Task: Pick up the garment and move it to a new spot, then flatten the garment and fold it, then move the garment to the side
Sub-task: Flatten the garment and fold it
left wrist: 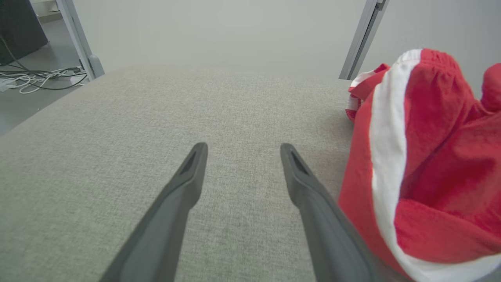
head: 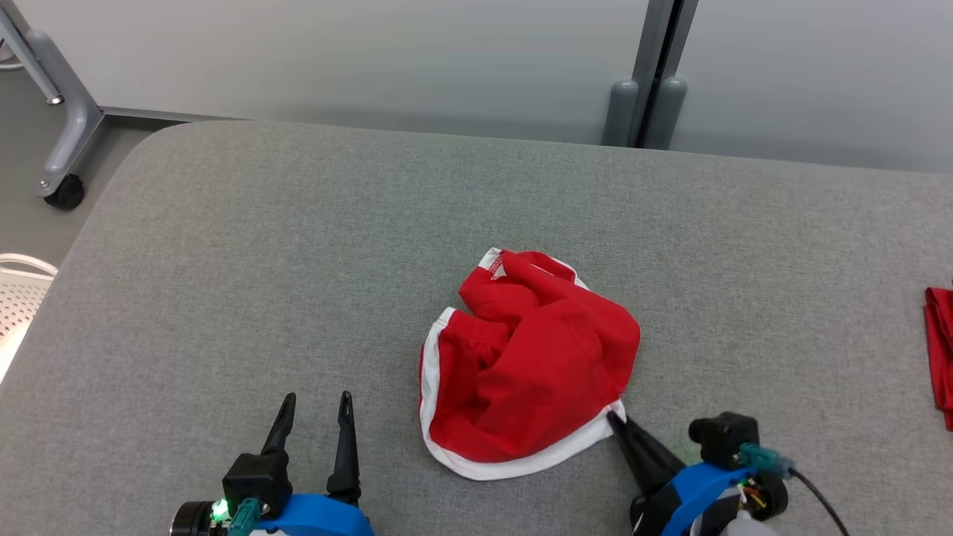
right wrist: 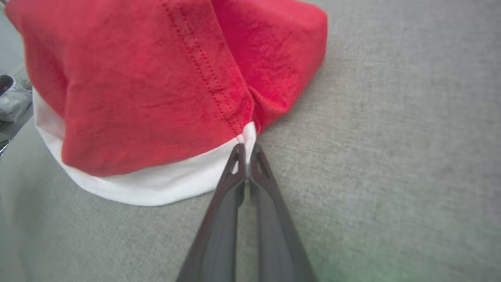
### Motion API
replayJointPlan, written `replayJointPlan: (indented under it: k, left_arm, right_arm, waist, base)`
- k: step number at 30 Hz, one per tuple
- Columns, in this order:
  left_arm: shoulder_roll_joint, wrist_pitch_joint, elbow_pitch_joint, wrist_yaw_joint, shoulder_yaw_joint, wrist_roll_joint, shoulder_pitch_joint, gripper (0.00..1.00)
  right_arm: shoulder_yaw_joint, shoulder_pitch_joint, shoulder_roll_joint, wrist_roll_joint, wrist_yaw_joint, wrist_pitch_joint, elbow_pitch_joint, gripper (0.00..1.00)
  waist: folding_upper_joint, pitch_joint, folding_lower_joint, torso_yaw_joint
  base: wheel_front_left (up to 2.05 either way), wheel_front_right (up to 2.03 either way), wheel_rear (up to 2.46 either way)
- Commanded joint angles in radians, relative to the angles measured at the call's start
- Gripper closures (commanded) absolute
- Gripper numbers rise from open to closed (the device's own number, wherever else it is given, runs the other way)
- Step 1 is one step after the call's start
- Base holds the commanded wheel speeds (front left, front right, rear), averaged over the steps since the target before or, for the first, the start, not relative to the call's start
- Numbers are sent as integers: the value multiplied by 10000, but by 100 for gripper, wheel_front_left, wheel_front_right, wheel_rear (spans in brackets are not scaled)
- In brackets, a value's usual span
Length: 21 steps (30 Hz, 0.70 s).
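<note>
The garment [head: 528, 365] is a crumpled red piece with a white hem, lying in a heap at the middle of the grey padded table [head: 298, 246]. My right gripper [head: 615, 417] is shut, its tips pinching the white hem at the garment's near right corner; the right wrist view shows the closed tips [right wrist: 246, 150] meeting the white edge of the garment [right wrist: 156, 90]. My left gripper [head: 314, 402] stands open at the lower left, apart from the cloth, fingers pointing away over bare table. In the left wrist view its gripper [left wrist: 242, 150] is spread, with the garment [left wrist: 430, 164] bulging just to its right.
Another red cloth [head: 939, 350] lies at the table's right edge. A wheeled metal frame leg [head: 63, 141] stands on the floor beyond the far left corner. A white perforated basket [head: 18, 298] sits off the left edge. A pale wall with a grey post [head: 655, 74] runs behind the table.
</note>
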Motion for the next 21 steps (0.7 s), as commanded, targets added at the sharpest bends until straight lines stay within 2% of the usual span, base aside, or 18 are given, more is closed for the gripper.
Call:
replayJointPlan:
  k: [1,11,17,21]
  left_arm:
    - [-5,-24,-8,23,-15,-18,-175,0]
    - [-5,-24,-67,48,-80,-64,-121,0]
    - [-7,-24,-42,-3,-223,-134,-214,0]
    - [-5,-24,-26,-62,-305,-198,-186,0]
  right_arm:
    - [-253,-182,-175,40,1,-2,-260,100]
    - [-3575,-359,-327,-548,1,-3,-2015,100]
    - [-5284,-62,-299,-1633,1,-3,-1291,100]
    - [-5738,228,13,-2254,1,-3,-485,100]
  waist:
    - [-1,-6,0,-50]
    - [-1,-167,0,-622]
    - [-1,-220,0,-965]
    - [-1,-283,0,-1240]
  base:
    - [0,0,0]
    - [0,0,0]
    - [0,0,0]
    - [0,0,0]
